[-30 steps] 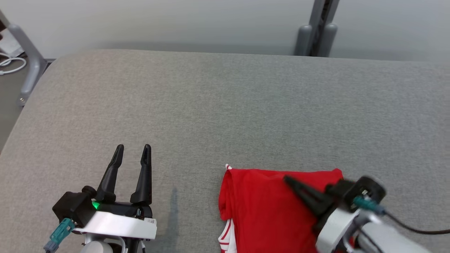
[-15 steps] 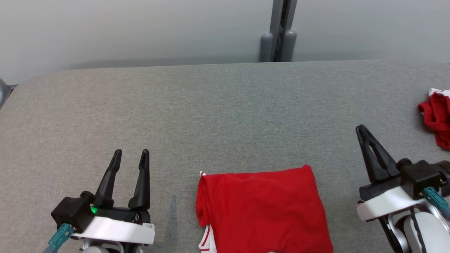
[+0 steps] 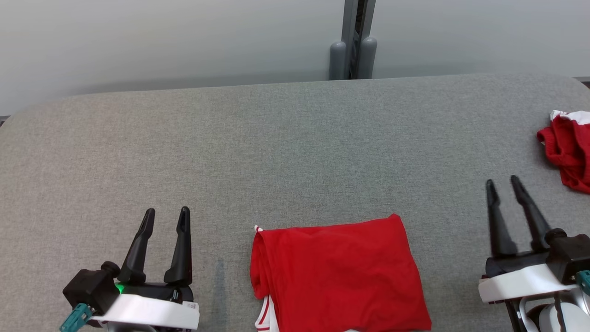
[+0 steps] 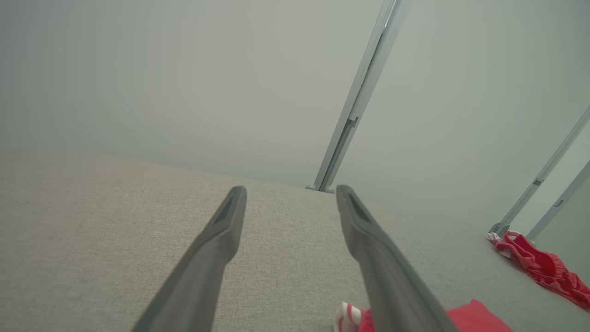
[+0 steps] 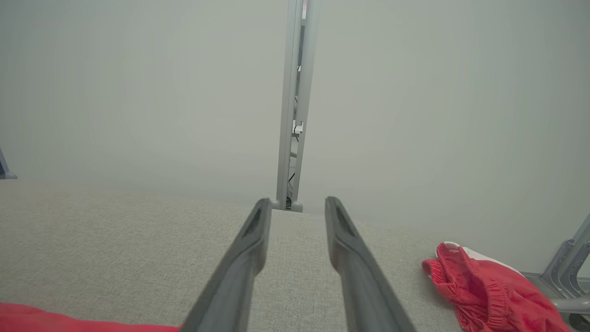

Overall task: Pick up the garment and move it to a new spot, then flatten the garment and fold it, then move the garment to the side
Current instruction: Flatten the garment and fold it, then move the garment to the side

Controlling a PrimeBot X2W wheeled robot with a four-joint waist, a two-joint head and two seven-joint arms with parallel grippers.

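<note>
The garment (image 3: 339, 272) is red with white-striped trim, folded into a rough square, lying flat on the grey table (image 3: 295, 152) at the near middle. My left gripper (image 3: 167, 211) hovers to its left, open and empty; the left wrist view looks past that gripper (image 4: 290, 191) to a corner of the garment (image 4: 474, 318) at the bottom right. My right gripper (image 3: 502, 181) stands to the right of the garment, fingers a little apart with nothing between them. Its own view shows the right gripper (image 5: 297, 202) and the garment's edge (image 5: 46, 320) at the bottom left.
A second red garment (image 3: 567, 147), crumpled, lies at the table's right edge, beyond my right gripper; it also shows as the crumpled garment (image 5: 488, 290) in the right wrist view. A grey post (image 3: 352, 41) stands behind the table's far edge against a pale wall.
The head camera has swung right. My right gripper has come off the folded garment, moved out to its right and parted its fingers. The left gripper stays open.
</note>
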